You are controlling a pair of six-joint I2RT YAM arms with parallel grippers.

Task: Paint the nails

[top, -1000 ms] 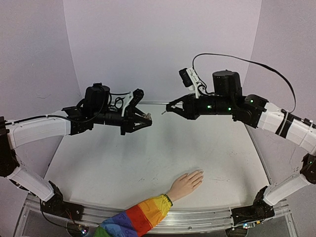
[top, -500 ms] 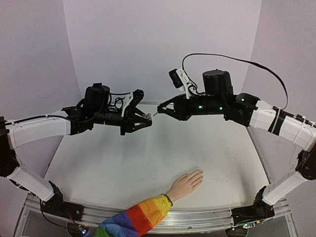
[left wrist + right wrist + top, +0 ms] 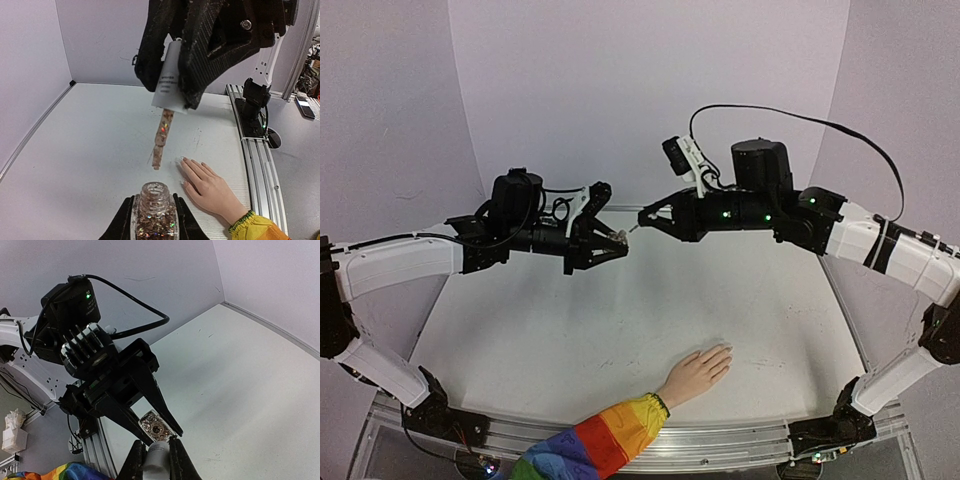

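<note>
Left tool (image 3: 153,216): clamping bottle (image 3: 152,197).
Right tool (image 3: 156,444): clamping brush cap (image 3: 169,75).
Risk: brush (image 3: 160,136) possibly dripping on the tabletop (image 3: 90,140) — long carry to nails (image 3: 183,158).

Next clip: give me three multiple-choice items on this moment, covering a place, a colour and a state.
1. Where does the hand lie? A) at the table's near edge B) against the back wall C) raised in the air
2. What colour is the cap in the right gripper? A) red B) white C) green
3. How is the bottle in the left gripper? A) capped B) lying on the table C) open, held in the air
Answers: 1 A, it lies flat by the front edge; 2 B, white above the glittery brush; 3 C, its bare neck shows, uncapped.
</note>
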